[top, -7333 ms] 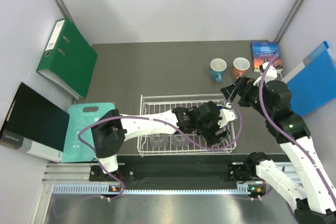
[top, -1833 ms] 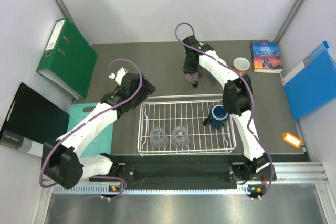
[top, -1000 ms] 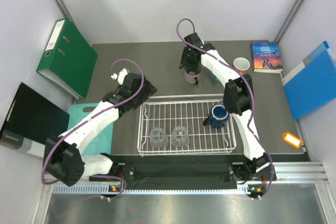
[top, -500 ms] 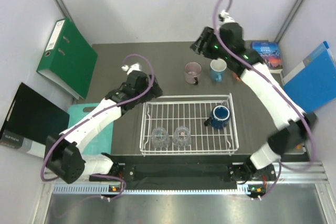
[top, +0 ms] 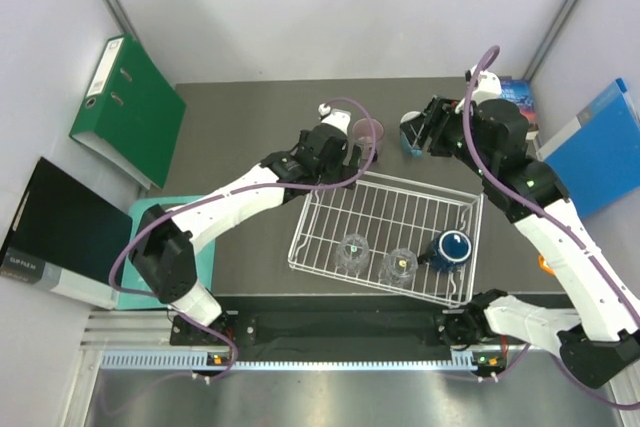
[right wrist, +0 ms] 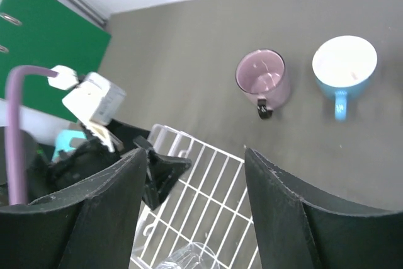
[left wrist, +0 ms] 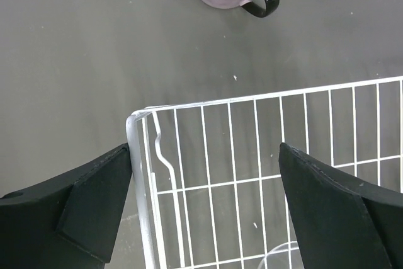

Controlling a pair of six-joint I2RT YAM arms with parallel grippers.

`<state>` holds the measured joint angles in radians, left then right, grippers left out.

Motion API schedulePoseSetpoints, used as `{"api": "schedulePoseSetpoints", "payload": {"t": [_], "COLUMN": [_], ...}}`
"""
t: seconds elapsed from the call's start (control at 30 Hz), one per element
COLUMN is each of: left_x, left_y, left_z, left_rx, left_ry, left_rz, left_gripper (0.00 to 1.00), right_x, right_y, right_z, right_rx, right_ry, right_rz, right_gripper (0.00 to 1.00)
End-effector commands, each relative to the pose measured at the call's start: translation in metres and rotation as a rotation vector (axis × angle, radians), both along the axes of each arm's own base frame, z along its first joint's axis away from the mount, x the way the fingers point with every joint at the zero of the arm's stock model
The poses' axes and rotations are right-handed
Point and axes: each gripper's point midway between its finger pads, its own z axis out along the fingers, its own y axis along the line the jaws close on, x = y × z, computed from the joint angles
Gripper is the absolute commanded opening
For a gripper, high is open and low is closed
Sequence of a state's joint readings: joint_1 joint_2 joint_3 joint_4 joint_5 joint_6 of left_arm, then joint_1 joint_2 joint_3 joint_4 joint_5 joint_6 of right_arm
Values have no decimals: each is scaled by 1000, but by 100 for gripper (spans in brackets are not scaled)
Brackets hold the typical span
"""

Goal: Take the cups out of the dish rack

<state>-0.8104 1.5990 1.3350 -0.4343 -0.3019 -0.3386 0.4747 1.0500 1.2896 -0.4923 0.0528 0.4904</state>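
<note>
The white wire dish rack (top: 400, 212) lies skewed on the table. It holds two clear glass tumblers (top: 352, 250) (top: 400, 265) and the dark navy mug (top: 452, 247). The mauve-pink mug (top: 367, 133) and the light blue mug (top: 411, 133) stand on the table behind it. The orange mug is hidden. My left gripper (top: 340, 159) is open at the rack's far left corner (left wrist: 135, 118), its left finger (left wrist: 94, 200) against the rim. My right gripper (top: 422, 133) is open and empty, high above the rack (right wrist: 208, 200), with the mauve-pink mug (right wrist: 261, 80) and the light blue mug (right wrist: 345, 64) ahead.
A green binder (top: 128, 107) and a black binder (top: 60, 232) lean at the left. A teal cutting board (top: 150, 237) lies left of the rack. A book (top: 515, 92) and a blue folder (top: 600, 147) are at the far right.
The rack has swung and slid to the right with its contents. My left gripper has moved right to the rack's far left corner. My right arm has pulled back to the right.
</note>
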Motion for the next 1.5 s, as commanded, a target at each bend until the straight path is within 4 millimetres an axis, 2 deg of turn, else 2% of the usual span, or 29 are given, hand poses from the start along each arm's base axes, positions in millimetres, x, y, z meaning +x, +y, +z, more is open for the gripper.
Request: {"api": "schedulePoseSetpoints", "payload": {"t": [0.0,0.13,0.17,0.23,0.27,0.3,0.33,0.4,0.63,0.67,0.73,0.9,1.07,1.23,1.33,1.37,1.4,1.43,1.47], "left_x": [-22,-24,-25,-25,-28,-29,-31,-35,-39,-39,-37,-31,-32,-37,-40,-41,-41,-42,-43], "left_y": [-52,-38,-32,-18,-12,-8,-1,5,25,29,35,52,63,72,74,74,74,74,76], "left_z": [53,53,48,50,39,45,37,36,16,14,10,4,-7,-26,-37,-40,-44,-48,-53], "left_rx": [-215,-214,-201,-197,-183,-205,-189,-195,-170,-161,-162,-172,-164,-124,-111,-110,-104,-99,-87], "left_ry": [-81,-89,-85,-102,-92,-109,-103,-99,-68,-69,-63,-45,-16,23,46,56,68,78,95], "left_rz": [-123,-67,-54,4,19,30,45,60,146,163,193,259,299,326,326,323,322,323,331], "left_gripper": [99,98,96,91,89,87,84,83,72,72,81,87,81,75,54,26,13,0,0], "right_x": [2,7,9,13,15,18,18,23,34,35,38,42,46,49,50,51,51,51,52], "right_y": [-5,-3,-1,3,5,7,9,13,21,22,23,25,28,30,30,29,30,29,30], "right_z": [-3,-3,-4,-6,-6,-7,-8,-9,-13,-14,-17,-26,-30,-30,-28,-28,-28,-28,-29], "right_rx": [-29,-30,-33,-29,-26,-21,-17,-8,-6,-6,-12,-23,-26,-31,-35,-36,-40,-43,-43], "right_ry": [-6,-8,-4,1,2,6,8,12,27,28,32,51,53,52,47,48,48,48,50], "right_rz": [-18,-18,-14,-6,-2,-2,6,8,20,20,21,23,28,32,33,30,31,29,30], "right_gripper": [64,64,64,64,64,64,64,63,63,63,63,63,63,63,63,63,63,63,63]}}
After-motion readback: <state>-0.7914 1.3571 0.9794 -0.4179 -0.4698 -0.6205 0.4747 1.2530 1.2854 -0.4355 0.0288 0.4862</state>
